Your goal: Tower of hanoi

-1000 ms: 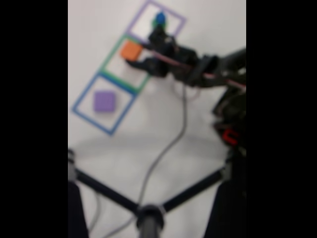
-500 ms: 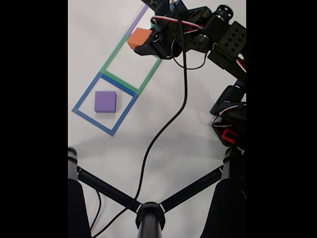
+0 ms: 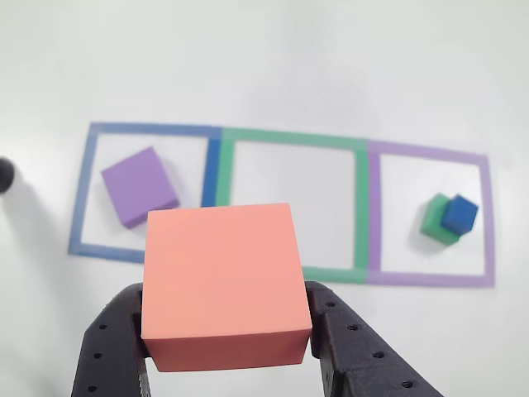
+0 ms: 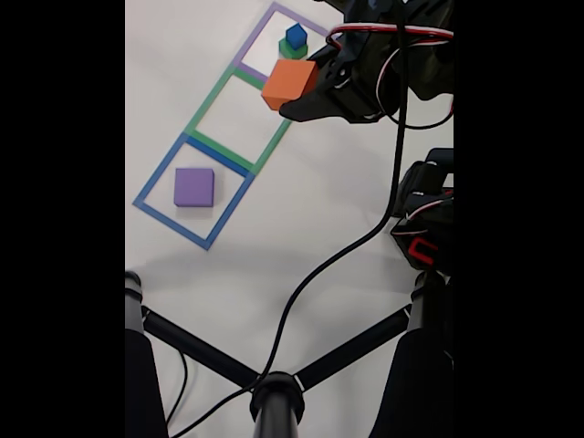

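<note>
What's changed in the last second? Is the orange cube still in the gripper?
Yes. The gripper, closed around the orange cube down in the green square a second ago, has lifted it clear. It is now held above the table. The purple cube and the blue-on-green stack stayed put.

A robotics test bench or hobby lab set-up is shown. A plain white surface [image 4: 301, 210] is marked with three taped square outlines in a row: blue [image 4: 192, 190], green [image 4: 239, 119] and purple [image 3: 430, 213]. Small coloured foam cubes are seen, among them a flat purple cube [image 4: 193, 186]. A black plastic robot arm with exposed wiring [image 4: 401, 64], a loose black cable [image 4: 338, 255] and a black tripod-like stand [image 4: 274, 388] are seen on the surface.
</note>
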Action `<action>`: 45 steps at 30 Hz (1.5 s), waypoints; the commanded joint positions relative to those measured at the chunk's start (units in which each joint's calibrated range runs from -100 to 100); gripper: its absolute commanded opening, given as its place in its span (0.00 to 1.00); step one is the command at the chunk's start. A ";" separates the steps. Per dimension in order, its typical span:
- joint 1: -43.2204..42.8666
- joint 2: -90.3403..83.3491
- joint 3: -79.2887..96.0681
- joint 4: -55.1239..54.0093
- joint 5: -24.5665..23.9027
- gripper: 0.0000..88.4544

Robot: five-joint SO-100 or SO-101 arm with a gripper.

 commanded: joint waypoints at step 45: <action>-15.87 24.11 66.00 -108.78 0.00 0.09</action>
